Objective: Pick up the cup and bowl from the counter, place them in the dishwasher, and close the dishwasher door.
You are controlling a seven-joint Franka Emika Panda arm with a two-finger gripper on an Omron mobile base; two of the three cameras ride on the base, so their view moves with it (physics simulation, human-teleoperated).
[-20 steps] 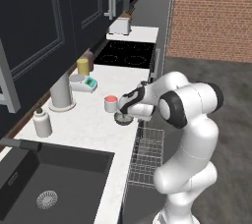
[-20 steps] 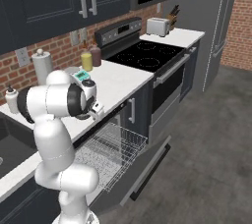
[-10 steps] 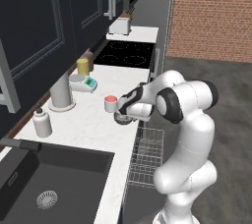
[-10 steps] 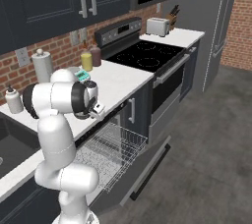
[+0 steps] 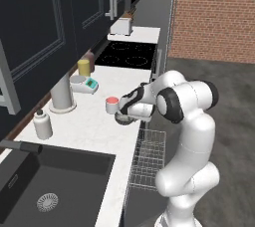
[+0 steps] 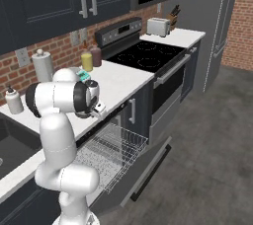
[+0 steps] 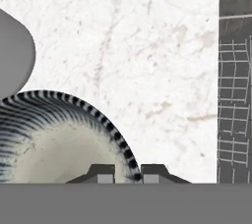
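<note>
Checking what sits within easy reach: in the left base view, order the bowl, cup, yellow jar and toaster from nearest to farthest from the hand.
1. Bowl, right under the hand.
2. Cup, just beside it toward the wall.
3. Yellow jar, back against the wall.
4. Toaster, at the far end past the cooktop.

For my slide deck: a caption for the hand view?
Gripper fingertips straddling the striped rim of the shallow round bowl on the white speckled counter.

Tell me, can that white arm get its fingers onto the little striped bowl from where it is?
Probably yes. In the hand view the fingers sit either side of the bowl rim, with bare counter beyond. The cup stands close beside it but not between them.
</note>
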